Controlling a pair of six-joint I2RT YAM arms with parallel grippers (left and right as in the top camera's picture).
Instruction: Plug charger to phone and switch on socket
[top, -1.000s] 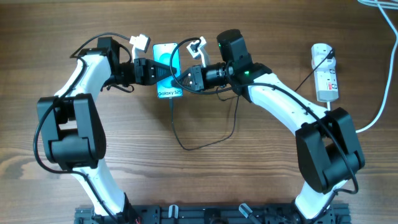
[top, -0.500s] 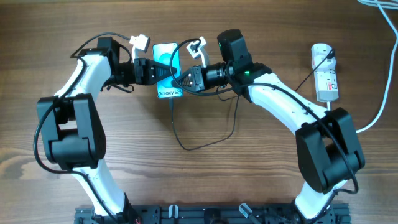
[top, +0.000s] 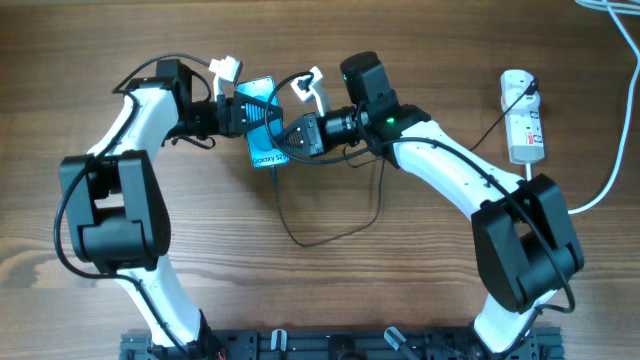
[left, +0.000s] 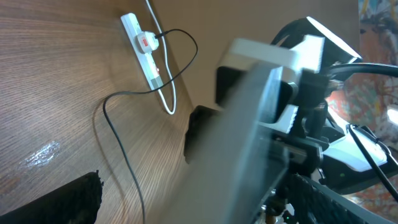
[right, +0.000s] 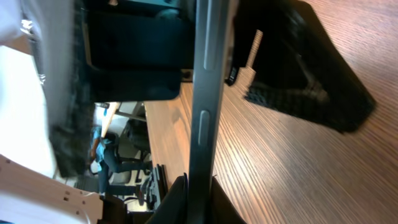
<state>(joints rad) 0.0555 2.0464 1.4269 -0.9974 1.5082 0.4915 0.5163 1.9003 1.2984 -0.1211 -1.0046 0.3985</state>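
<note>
Wooden table (top: 420, 290), overhead: the phone (top: 262, 128) lies tilted between the wrists, with the right gripper (top: 287, 135) clamped on one edge and the left gripper (top: 238, 108) at the other. The charger (top: 300, 238) loops from the phone's near end toward the socket (top: 524, 120). The socket lies well to the right, long axis pointing away from the base, nearer the right arm.

Left wrist: jaws apart, one pad (left: 68, 199) clear of the phone.

Right wrist: the phone, edge-on, fills the jaws.

Light-blue phone (top: 263, 140) tilted, black charger (top: 320, 238) looping below, white socket (top: 524, 118) well apart.
</note>
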